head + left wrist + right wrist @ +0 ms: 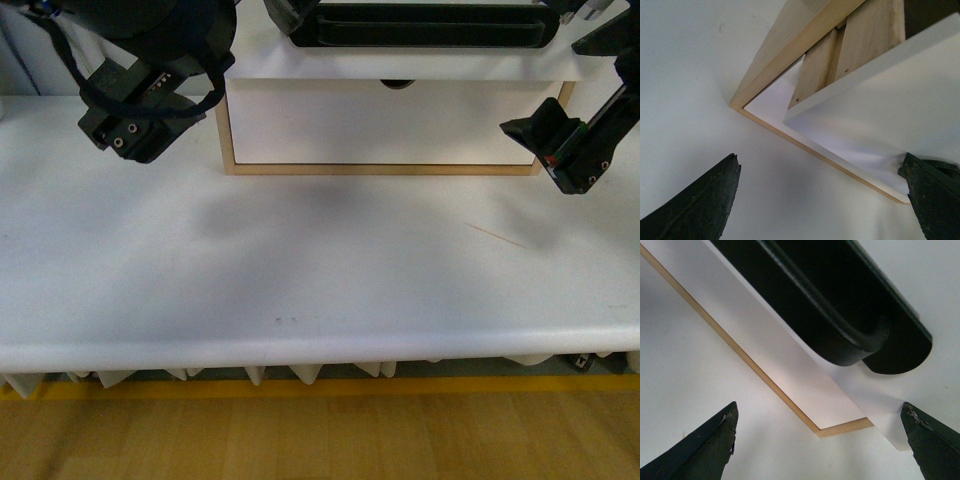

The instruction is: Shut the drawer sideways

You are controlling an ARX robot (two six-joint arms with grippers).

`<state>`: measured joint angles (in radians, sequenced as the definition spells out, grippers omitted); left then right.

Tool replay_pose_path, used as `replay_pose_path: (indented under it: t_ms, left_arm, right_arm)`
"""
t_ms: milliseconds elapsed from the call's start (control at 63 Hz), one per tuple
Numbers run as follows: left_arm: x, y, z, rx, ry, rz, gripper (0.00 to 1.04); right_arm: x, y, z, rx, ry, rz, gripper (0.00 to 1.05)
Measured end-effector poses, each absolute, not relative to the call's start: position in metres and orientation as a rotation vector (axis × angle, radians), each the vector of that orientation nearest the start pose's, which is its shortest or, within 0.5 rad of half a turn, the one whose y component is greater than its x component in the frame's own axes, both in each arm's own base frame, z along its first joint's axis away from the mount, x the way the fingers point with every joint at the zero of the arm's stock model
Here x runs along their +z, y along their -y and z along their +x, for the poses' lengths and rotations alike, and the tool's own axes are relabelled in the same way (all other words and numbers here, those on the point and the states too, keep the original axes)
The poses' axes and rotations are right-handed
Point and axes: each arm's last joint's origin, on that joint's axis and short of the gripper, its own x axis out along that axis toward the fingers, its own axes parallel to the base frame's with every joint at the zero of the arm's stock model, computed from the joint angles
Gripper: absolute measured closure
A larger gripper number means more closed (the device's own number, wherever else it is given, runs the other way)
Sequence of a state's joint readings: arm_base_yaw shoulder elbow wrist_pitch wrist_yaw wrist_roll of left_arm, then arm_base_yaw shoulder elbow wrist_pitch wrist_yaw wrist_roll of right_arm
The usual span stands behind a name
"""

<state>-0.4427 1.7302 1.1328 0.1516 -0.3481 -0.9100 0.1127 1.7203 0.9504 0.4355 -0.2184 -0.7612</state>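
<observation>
The drawer point(300, 62) is the upper one in a light wood cabinet point(226, 140) at the back of the table. It stands pulled out toward me, white-fronted, with a long black bar handle point(420, 25). My left gripper point(130, 130) is open and empty, hovering off the cabinet's left front corner. In the left wrist view point(822, 200) it faces the drawer's wooden side point(820, 75) and white front point(890, 100). My right gripper point(545, 140) is open and empty off the cabinet's right front corner. In the right wrist view point(820, 440) it lies below the handle point(815, 305).
A plain white drawer front point(380, 125) without a handle sits flush in the cabinet below, a dark half-round notch point(397, 84) at its top edge. The white table point(320, 270) runs toward me, its front edge above a wood floor point(320, 440).
</observation>
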Motion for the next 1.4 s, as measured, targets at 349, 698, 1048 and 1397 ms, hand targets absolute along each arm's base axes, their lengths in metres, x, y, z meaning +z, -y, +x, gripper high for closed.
replay_pose_path:
  t_ms: [349,698,1048,1397]
  left_arm:
    - [0.232,0.170,0.388,0.097,-0.444,-0.700,0.06]
    - [0.228,0.169,0.397,0.111,-0.451,-0.698,0.06]
    - [0.230,0.137,0.359,0.164,-0.409,-0.681,0.06]
    - [0.226,0.059,0.249,0.309,-0.339,-0.518,0.06]
  right_arm:
    - [0.204,-0.049,0.407,0.415,-0.188,-0.715,0.09]
    - [0.202,-0.049,0.414,0.424,-0.198,-0.690,0.09]
    - [0.213,-0.036,0.369,0.384,-0.164,-0.662,0.09]
    - [0.240,-0.005,0.238,0.241,-0.141,-0.467,0.09]
